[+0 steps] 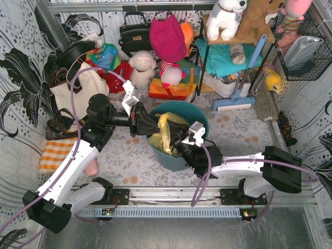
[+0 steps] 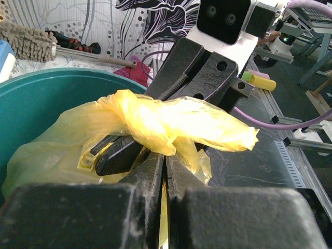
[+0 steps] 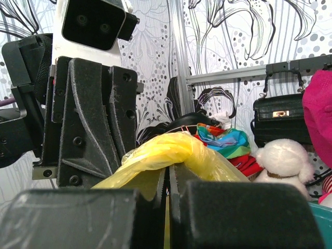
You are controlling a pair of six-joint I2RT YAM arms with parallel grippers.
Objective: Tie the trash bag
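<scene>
Tension is judged to be the deciding factor in the knotting step now in hand. The trash bag point(image 1: 165, 128) sits in the teal bucket point(image 1: 199, 118) at the middle of the desk point(image 1: 236, 127), with its yellow mouth drawn up into twisted ears above the rim. One ear is pinched by the left end effector point(image 1: 154, 125), whose fingers are seen pressed together on the film in the left wrist view. The other ear is pinched likewise by the right end effector point(image 1: 180, 141), with a thin yellow strip showing in the slit between its fingers. The two are held near each other over the bucket, and a fold of plastic is draped across both. Whether a first crossing is already made cannot be told. For a sound knot, the ears should be crossed close to the bag's neck, and both grips should be firm, since the film looks thin and slippery. Pulling is best done slowly and evenly outward, so that the plastic is not torn and the bucket is not tipped or dragged.
</scene>
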